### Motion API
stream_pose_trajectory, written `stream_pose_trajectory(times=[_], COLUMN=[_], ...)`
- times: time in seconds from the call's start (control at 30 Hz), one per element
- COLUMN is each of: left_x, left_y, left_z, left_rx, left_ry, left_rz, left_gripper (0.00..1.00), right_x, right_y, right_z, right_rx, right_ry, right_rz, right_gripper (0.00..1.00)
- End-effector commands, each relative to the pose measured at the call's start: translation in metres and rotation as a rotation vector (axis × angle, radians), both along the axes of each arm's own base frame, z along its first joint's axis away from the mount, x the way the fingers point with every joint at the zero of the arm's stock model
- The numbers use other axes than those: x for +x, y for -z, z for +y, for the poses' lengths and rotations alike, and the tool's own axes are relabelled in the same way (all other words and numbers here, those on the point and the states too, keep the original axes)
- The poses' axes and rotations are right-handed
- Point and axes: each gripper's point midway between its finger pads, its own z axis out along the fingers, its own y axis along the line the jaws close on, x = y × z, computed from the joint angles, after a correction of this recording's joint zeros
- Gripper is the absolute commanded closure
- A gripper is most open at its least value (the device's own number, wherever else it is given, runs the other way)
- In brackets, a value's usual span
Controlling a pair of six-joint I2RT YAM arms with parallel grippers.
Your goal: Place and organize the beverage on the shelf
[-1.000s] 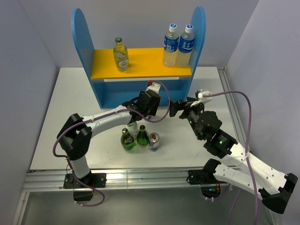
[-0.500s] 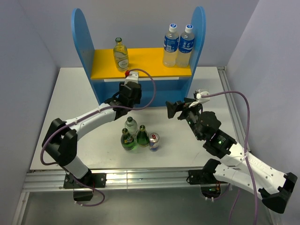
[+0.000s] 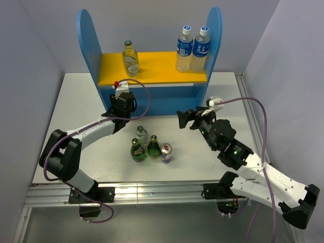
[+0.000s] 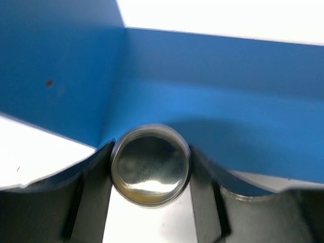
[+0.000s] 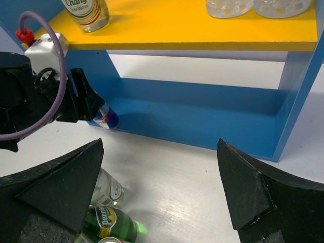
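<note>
While at shelf (image 4: 217,96), can (image 4: 150,164) in tool (image 4: 150,154)

From high at the near side we look down over the whole counter (image 3: 76,101) toward the shelf (image 3: 88,45). Our left wrist view sits very close at the shelf's lower blue corner; our right wrist view faces the shelf from farther back. All three views share this shelf.

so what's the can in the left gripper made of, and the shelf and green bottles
The can looks like metal, likely aluminium: its end is bare, silvery and reflective. The shelf is flat matte board in blue and yellow, painted wood or plastic; I can't tell which. The green bottles are probably glass: glossy, translucent, with bright glints.
</note>
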Motion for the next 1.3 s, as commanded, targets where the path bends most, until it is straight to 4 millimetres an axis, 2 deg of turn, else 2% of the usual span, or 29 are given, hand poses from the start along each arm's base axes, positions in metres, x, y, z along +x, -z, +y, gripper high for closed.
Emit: stream_pose_trajectory(times=[0.0, 0.2, 0.43, 0.53, 0.57, 0.63, 0.67, 0.73, 0.77, 0.87, 1.0, 1.2, 1.27], left_x=[0.016, 0.025, 0.041, 0.046, 0.047, 0.048, 0.048, 0.049, 0.049, 0.049, 0.05, 0.049, 0.046], left_y=[-0.055, -0.043, -0.036, -0.034, -0.032, -0.031, -0.029, -0.028, -0.027, -0.027, -0.027, -0.028, -0.035], left_z=[0.013, 0.031, 0.038, 0.038, 0.038, 0.037, 0.038, 0.039, 0.039, 0.039, 0.04, 0.041, 0.041], left_rx=[-0.113, -0.116, -0.117, -0.123, -0.123, -0.117, -0.117, -0.115, -0.116, -0.116, -0.11, -0.111, -0.119], left_ry=[-0.082, -0.143, -0.164, -0.154, -0.154, -0.154, -0.156, -0.163, -0.162, -0.163, -0.166, -0.169, -0.166], left_rz=[-0.23, -0.238, -0.218, -0.207, -0.205, -0.203, -0.201, -0.2, -0.198, -0.199, -0.201, -0.203, -0.214], left_gripper=[1.0, 1.0, 1.0, 0.89, 0.78, 0.7, 0.58, 0.48, 0.38, 0.21, 0.14, 0.14, 0.14], right_x=[0.0, 0.002, 0.003, 0.004, 0.003, 0.004, 0.004, 0.004, 0.004, 0.004, 0.004, 0.004, 0.003], right_y=[-0.004, 0.0, 0.002, 0.002, 0.003, 0.004, 0.004, 0.003, 0.004, 0.005, 0.004, 0.005, 0.004], right_z=[0.008, 0.01, 0.012, 0.012, 0.013, 0.014, 0.013, 0.014, 0.014, 0.015, 0.016, 0.017, 0.016], right_rx=[0.027, 0.017, 0.008, 0.008, 0.006, 0.004, 0.004, 0.005, 0.004, 0.003, 0.005, 0.004, 0.008], right_ry=[-0.025, -0.027, -0.028, -0.027, -0.031, -0.033, -0.03, -0.033, -0.034, -0.038, -0.041, -0.042, -0.044], right_rz=[-0.013, -0.004, 0.005, 0.005, 0.007, 0.009, 0.009, 0.01, 0.011, 0.012, 0.013, 0.015, 0.011], right_gripper=[0.0, 0.0, 0.0, 0.0, 0.0, 0.0, 0.0, 0.0, 0.0, 0.0, 0.0, 0.0, 0.0])
